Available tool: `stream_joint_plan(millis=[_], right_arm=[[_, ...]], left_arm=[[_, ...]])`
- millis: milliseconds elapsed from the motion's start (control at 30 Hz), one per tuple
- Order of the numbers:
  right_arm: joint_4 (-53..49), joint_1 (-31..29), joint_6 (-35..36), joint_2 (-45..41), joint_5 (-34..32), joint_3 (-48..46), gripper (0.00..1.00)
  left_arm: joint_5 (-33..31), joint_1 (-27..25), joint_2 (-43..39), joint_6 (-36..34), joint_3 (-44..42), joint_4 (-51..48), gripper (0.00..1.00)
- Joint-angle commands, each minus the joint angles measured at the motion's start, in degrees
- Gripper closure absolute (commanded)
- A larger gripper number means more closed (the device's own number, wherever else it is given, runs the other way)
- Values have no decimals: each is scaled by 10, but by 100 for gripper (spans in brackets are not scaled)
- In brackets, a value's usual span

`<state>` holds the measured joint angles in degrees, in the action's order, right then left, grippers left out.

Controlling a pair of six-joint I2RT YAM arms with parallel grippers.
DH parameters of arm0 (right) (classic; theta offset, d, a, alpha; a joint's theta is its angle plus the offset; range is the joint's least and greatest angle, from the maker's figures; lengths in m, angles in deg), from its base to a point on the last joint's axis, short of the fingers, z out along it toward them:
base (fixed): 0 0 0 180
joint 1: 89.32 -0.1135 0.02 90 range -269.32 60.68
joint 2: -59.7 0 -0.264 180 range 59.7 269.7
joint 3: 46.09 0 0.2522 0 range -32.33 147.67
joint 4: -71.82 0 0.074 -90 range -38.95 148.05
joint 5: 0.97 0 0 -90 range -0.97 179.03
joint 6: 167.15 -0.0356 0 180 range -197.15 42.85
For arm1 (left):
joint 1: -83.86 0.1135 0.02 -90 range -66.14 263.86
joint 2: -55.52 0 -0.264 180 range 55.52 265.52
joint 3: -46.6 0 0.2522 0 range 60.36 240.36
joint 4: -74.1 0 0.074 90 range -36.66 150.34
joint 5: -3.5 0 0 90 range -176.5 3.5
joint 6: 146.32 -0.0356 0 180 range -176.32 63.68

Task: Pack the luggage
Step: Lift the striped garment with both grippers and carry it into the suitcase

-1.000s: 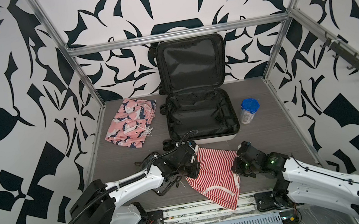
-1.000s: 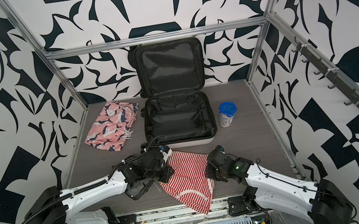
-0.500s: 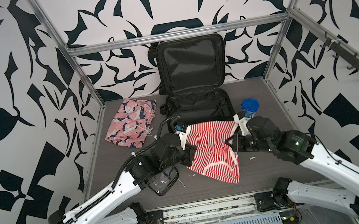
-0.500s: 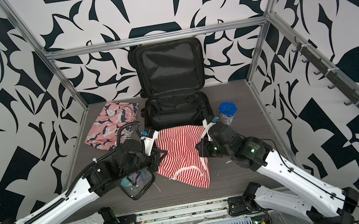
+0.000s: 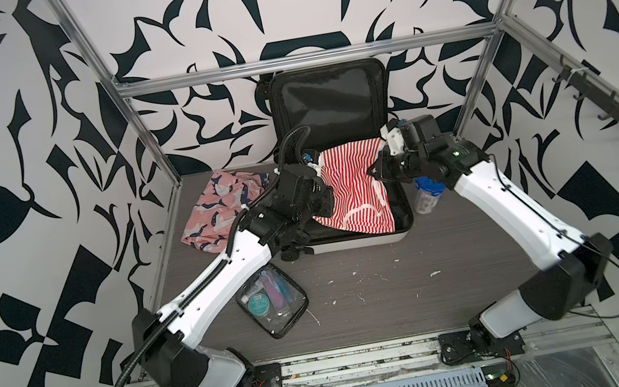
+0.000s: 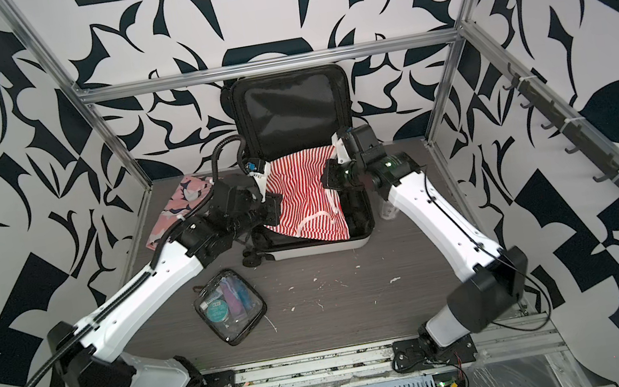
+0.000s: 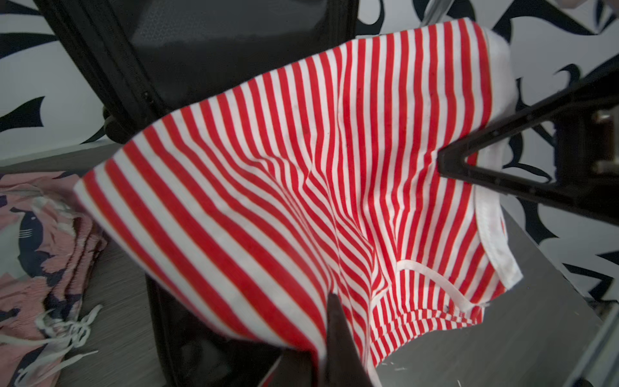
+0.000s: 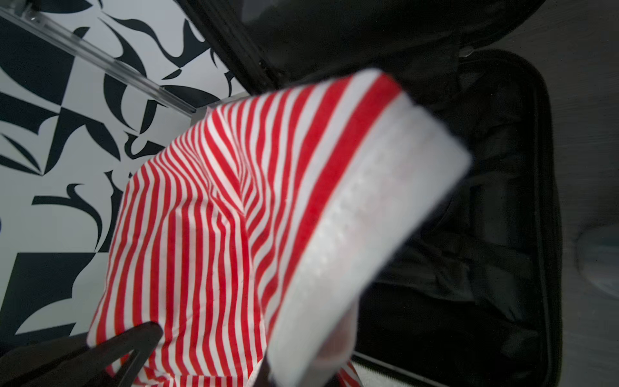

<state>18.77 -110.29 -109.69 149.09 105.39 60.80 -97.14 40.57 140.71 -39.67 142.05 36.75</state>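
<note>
The open hard-shell suitcase (image 5: 357, 242) is found at the back of the table (image 5: 379, 297), lid (image 5: 328, 107) upright. A limp striped garment (image 5: 349, 192) is pinched over it by the left gripper (image 5: 316, 168) and the right gripper (image 5: 373, 171). The stiff, likely light shell is best taken at the lid's rim.

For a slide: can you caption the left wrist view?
The left end effector and right end effector hold a striped garment spread over the open luggage; pink cloth lies beside it.
</note>
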Motion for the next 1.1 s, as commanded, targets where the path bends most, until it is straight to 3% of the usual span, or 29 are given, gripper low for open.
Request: stream_joint_plan(millis=[0,367,633,700,767,833,933,1067], right_arm=[[36,10,17,51,48,44,100],[20,18,11,272,88,174,100],[-1,18,15,349,70,225,100],[-12,19,23,358,60,232,93],[-20,18,29,359,45,234,75],[-21,19,35,352,32,228,61],[-22,19,44,333,6,217,50],[-36,22,49,303,-39,206,47]], left_arm=[[33,26,39,-6,18,7,100],[67,83,157,-1,18,10,100],[60,107,199,6,4,8,99],[56,111,209,5,8,0,89],[50,112,212,5,8,-6,64],[42,112,208,6,7,-10,50],[28,112,195,8,6,-18,43],[6,113,170,12,14,-37,42]])
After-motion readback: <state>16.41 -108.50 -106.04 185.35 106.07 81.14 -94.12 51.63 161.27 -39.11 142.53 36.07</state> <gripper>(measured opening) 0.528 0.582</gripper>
